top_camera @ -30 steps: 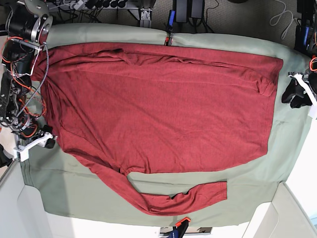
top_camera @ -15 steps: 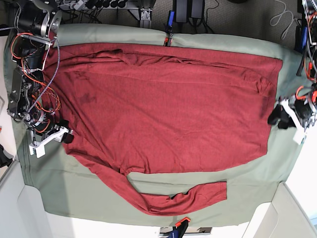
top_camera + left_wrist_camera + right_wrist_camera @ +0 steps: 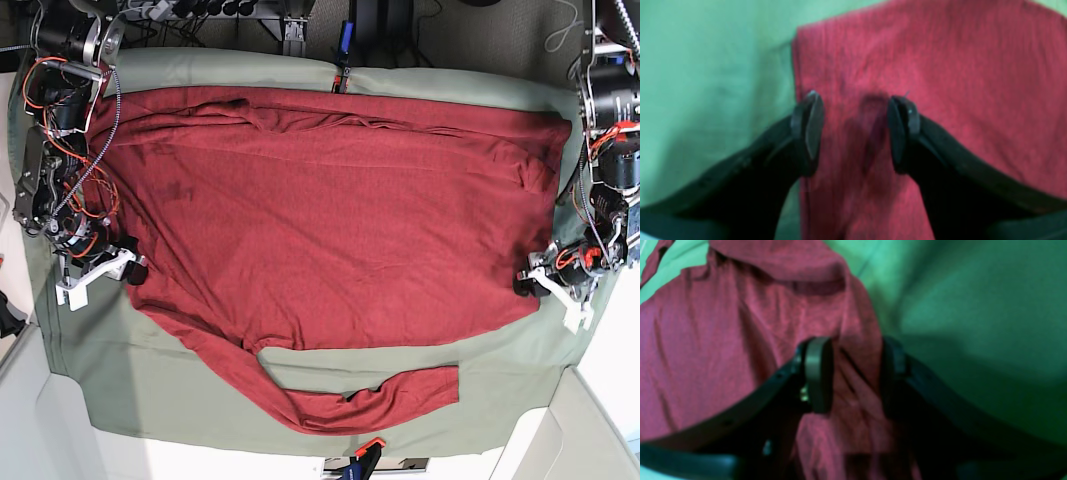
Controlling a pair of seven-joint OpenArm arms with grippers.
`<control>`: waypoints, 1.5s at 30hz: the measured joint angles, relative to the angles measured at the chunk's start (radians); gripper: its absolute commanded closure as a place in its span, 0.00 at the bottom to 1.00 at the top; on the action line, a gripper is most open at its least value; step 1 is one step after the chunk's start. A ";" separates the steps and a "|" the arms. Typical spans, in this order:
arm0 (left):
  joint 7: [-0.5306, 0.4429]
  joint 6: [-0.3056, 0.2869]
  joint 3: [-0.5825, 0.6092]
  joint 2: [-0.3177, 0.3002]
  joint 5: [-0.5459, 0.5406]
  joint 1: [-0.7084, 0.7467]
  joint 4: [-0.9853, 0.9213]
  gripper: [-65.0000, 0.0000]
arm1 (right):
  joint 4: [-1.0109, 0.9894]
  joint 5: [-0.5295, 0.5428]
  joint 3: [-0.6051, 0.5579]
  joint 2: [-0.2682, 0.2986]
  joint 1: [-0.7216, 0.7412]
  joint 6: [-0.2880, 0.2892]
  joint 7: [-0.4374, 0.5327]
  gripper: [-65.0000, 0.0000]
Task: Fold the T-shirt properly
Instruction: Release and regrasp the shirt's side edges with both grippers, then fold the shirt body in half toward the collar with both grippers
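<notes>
a desk [image 3: 500, 395] draped in a sage-green cloth fills the overhead view. spread flat across it lies the dark brick-red t-shirt [image 3: 330, 215], body open, one long sleeve [image 3: 370, 400] trailing along the desk edge nearest the camera.

the left hand [image 3: 527, 282] sits at the shirt's hem corner on the view's right. from its own wrist camera, the left hand [image 3: 855, 131] has both dark fingers spread apart over the red fabric, with the hem edge just beside one finger and green cloth beyond; nothing is pinched.

the right hand [image 3: 133, 272] rests at the opposite edge of the shirt. in its wrist camera, the right hand [image 3: 857, 373] has its fingers parted, with a raised ridge of red fabric between them; whether they press it cannot be told.

no containers are in view.
</notes>
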 measured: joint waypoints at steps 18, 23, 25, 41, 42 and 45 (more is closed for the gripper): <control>0.061 -0.134 -0.002 0.027 -0.170 -0.003 -0.056 0.48 | 0.000 -0.003 0.000 0.000 0.000 -0.001 0.004 0.62; 0.062 -0.133 -0.002 0.027 -0.173 -0.003 -0.056 0.66 | 0.000 -0.003 0.000 0.000 0.000 -0.001 0.004 0.62; 0.069 -0.133 -0.001 0.030 -0.171 -0.001 -0.056 0.81 | 0.000 -0.003 0.000 0.000 0.000 -0.001 0.004 0.64; 0.192 -0.137 -0.001 -0.041 -0.151 0.009 0.194 0.98 | 0.089 0.034 -0.002 0.020 -0.021 0.031 -0.105 1.00; 0.198 -0.138 -0.001 -0.046 -0.159 0.010 0.217 0.98 | 0.102 0.054 -0.002 0.025 -0.024 0.035 -0.120 1.00; 0.220 -0.140 -0.001 -0.062 -0.190 0.013 0.256 0.98 | 0.144 0.103 -0.002 0.032 -0.029 0.055 -0.154 1.00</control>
